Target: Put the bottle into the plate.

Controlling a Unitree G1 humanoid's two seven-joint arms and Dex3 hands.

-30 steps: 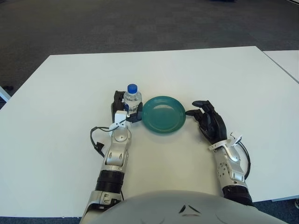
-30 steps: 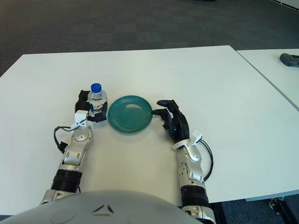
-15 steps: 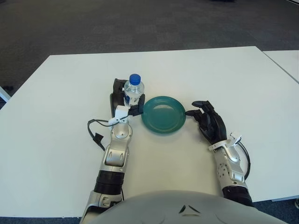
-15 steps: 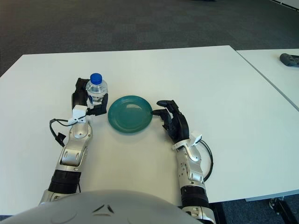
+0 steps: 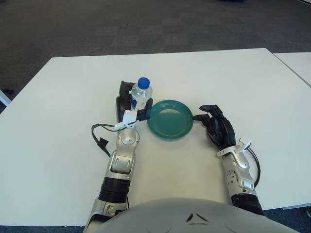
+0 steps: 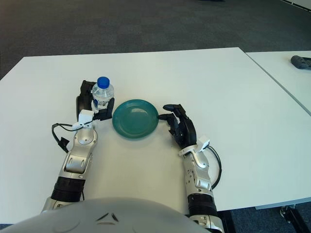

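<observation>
Bottle (image 5: 142, 95) — one — in left hand (image 5: 127, 104), beside one plate (image 5: 170, 119).

White table (image 5: 68, 145) under everything; second white table (image 6: 284, 73) far right with dark object (image 6: 301, 61) on it; dark carpet (image 5: 146, 24) behind.

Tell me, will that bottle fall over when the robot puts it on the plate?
It might. The bottle is tall and narrow, so it probably tips easily, and the plate looks dished, not flat. It looks like clear plastic, so likely light and a bit slippery. The left hand is wrapped around it, which should keep it steady.
</observation>
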